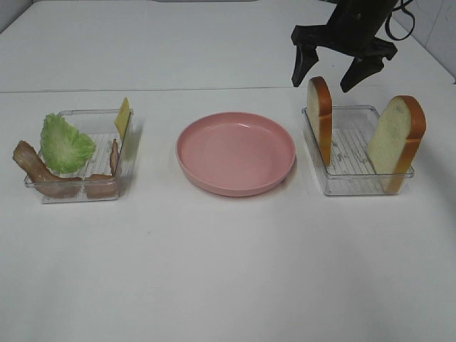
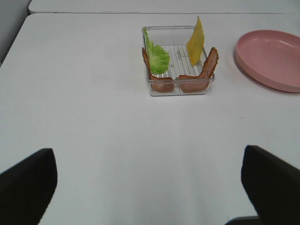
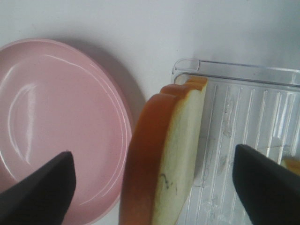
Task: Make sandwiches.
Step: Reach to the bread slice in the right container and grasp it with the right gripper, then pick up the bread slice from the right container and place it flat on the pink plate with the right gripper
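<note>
Now | step: right gripper (image 1: 320,85), jaws spread wide, is hovering directly above an upright bread slice (image 1: 320,117) | next: probably lowering astride it, pinching, lifting toward the pink plate (image 1: 235,153).

White tabletop (image 1: 228,285) before me: clear tray (image 1: 89,112) on my left, pink plate (image 1: 235,189) in middle, second clear tray (image 1: 356,187) on my right, all apart.

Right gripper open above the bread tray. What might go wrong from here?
1. The bread slice nearest the pink plate stands on edge against the wall of the tray. The right gripper may knock it over while descending or closing.
2. The clear tray looks light and might shift or lift with the slice.
3. Gripped upright, the slice may land on edge on the plate, not flat.
</note>
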